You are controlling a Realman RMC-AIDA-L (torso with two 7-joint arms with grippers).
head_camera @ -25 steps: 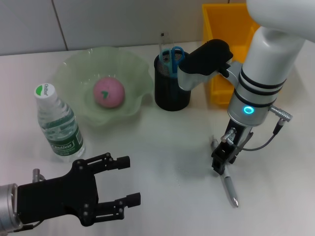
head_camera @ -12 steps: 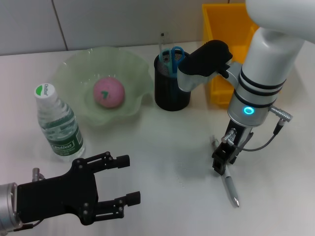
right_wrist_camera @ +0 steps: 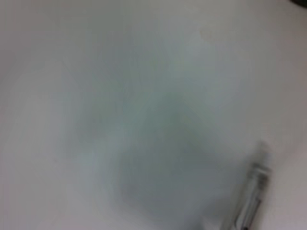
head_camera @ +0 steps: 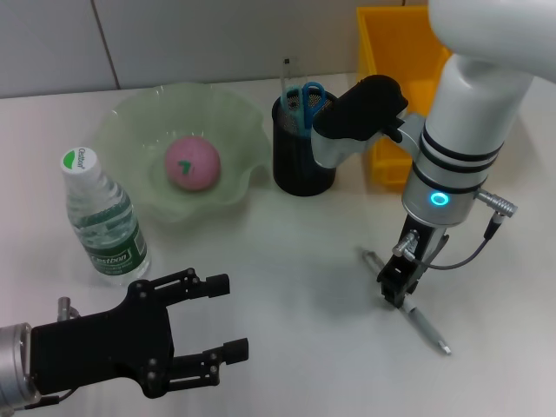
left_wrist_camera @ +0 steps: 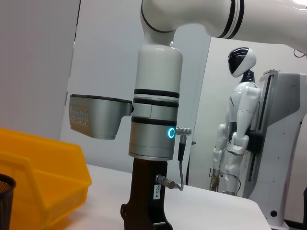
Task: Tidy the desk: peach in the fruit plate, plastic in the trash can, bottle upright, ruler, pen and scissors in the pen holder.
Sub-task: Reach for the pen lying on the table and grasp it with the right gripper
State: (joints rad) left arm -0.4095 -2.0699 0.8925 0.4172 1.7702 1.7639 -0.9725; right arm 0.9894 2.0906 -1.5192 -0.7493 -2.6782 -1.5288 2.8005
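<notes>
The pen [head_camera: 415, 311] lies flat on the desk [head_camera: 295, 261], near right, with the right tool [head_camera: 399, 288] set down over its middle; whether that tool is clamped cannot be told. Light, stiff and slick, the pen is best taken mid-barrel. The left tool [head_camera: 213, 320] is held spread apart, near left.

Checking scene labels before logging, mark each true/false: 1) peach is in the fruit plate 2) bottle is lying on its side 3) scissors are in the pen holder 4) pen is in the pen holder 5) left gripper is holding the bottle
1) True: the peach sits in the fruit plate.
2) False: the bottle stands upright.
3) True: the scissors are in the pen holder.
4) False: the pen lies on the desk at the right gripper.
5) False: the left gripper is open and empty.
</notes>
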